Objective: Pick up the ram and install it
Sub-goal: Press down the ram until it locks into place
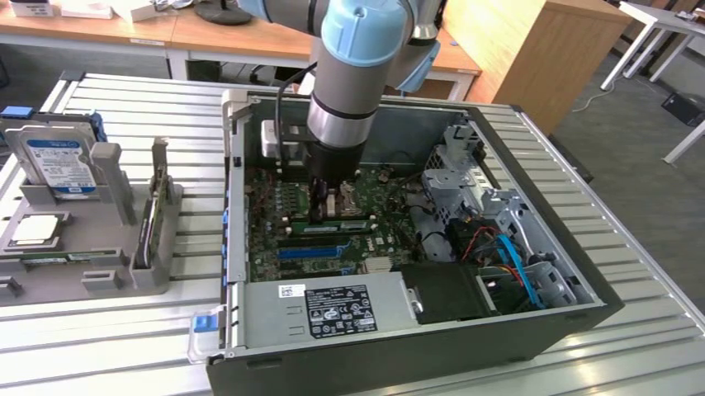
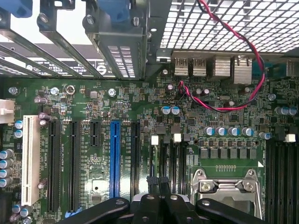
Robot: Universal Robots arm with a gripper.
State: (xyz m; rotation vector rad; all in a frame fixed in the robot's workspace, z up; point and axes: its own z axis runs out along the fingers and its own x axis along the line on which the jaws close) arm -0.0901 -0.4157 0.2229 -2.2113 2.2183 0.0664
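Closed end effector (image 2: 159, 184) hovers over motherboard (image 2: 140, 140) inside computer case (image 1: 529, 309).

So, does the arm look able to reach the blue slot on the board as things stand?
Probably yes: the case lies open, the shut pincer hangs low over the board, and the blue slot beside it is bare, no card or cable across it.

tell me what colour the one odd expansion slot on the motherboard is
Blue. The slot stands out among black ones, best seen in the wrist view.
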